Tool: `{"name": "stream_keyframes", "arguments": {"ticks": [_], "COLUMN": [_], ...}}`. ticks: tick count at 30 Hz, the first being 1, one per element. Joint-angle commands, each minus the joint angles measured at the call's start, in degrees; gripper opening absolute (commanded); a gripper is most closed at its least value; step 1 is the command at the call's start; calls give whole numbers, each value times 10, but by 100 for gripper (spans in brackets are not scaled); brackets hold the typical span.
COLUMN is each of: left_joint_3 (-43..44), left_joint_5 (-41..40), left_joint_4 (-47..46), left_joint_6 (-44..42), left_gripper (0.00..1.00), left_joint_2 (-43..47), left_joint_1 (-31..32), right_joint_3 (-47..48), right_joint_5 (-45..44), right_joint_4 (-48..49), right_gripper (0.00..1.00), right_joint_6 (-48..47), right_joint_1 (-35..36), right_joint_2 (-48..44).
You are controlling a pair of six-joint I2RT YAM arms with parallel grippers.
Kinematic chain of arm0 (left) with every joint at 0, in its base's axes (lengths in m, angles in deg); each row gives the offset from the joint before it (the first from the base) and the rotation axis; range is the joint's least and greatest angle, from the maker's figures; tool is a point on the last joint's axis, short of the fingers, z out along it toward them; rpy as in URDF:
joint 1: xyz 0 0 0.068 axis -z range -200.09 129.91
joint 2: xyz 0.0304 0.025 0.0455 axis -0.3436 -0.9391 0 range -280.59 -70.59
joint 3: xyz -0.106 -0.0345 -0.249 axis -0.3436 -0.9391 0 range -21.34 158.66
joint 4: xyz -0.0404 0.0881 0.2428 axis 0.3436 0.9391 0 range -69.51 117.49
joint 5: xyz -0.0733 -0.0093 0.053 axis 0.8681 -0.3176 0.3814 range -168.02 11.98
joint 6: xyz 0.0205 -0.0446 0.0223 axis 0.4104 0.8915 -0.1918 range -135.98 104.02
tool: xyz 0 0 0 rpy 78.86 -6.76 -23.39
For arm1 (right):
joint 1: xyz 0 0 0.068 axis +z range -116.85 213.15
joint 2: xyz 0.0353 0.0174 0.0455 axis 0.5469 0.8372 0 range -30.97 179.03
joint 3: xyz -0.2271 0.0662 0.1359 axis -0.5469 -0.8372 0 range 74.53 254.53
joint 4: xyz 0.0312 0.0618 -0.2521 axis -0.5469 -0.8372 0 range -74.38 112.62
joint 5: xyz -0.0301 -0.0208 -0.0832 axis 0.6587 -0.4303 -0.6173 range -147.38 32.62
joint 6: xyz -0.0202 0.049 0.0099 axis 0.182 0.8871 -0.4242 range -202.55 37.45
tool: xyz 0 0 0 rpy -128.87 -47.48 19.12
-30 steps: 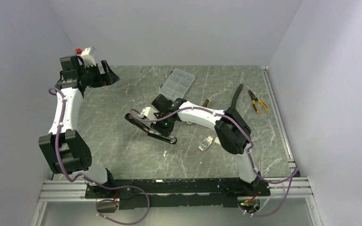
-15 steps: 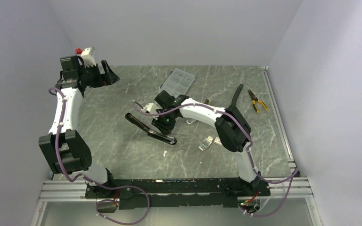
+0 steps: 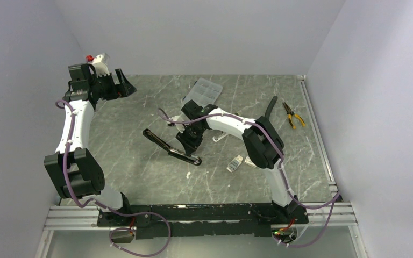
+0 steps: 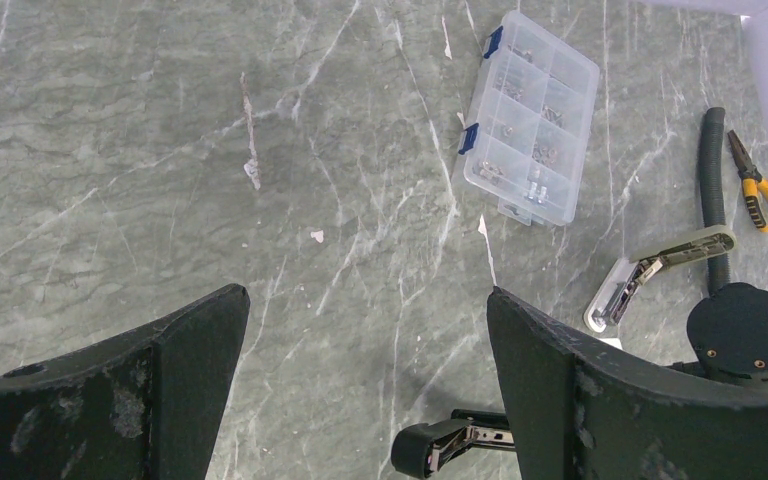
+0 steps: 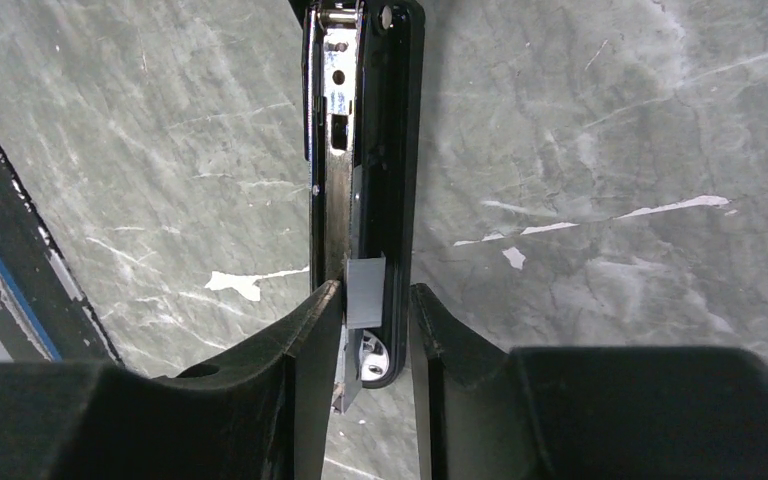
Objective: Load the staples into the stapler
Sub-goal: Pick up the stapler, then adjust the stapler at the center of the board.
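My left end effector [image 4: 365, 300] gapes; right end effector [image 5: 375, 300] straddles the staples [image 5: 365, 290] over the stapler [image 5: 365, 120], clamped or not I cannot tell; I'd line them square, lower gently

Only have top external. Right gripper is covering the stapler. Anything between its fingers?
Observer: Yes. Right wrist shows a short grey strip, likely staples, between the fingers of the right gripper, over the channel of the open stapler.
Operator: Clamped?
Observer: Doesn't look so. The strip touches one finger, and a dark gap shows at the other.
Operator: Left gripper holding anything?
Observer: No. Left wrist shows the left gripper wide open and empty.
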Motion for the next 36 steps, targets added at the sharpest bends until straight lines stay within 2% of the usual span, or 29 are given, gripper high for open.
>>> {"name": "stream_keyframes", "arguments": {"ticks": [1, 12, 25, 31, 36], "left_joint_3": [6, 7, 7, 8, 12], "left_joint_5": [16, 19, 17, 12, 14], "left_joint_4": [-9, -9, -9, -8, -5], "left_joint_6": [9, 11, 9, 6, 3], "left_gripper": [94, 94, 94, 94, 94], "left_joint_2": [16, 13, 14, 14, 9], "left_joint_1": [-4, -4, -4, -5, -4], "right_joint_3": [25, 27, 46, 56, 37], "right_joint_5": [36, 36, 33, 25, -38], "right_joint_4": [-14, -14, -15, -18, -14], "right_gripper": [34, 27, 12, 12, 12], "right_joint_6": [5, 0, 3, -2, -25], "right_joint_1": [-2, -2, -11, -22, -50], "right_joint_2": [4, 2, -9, -31, -64]}}
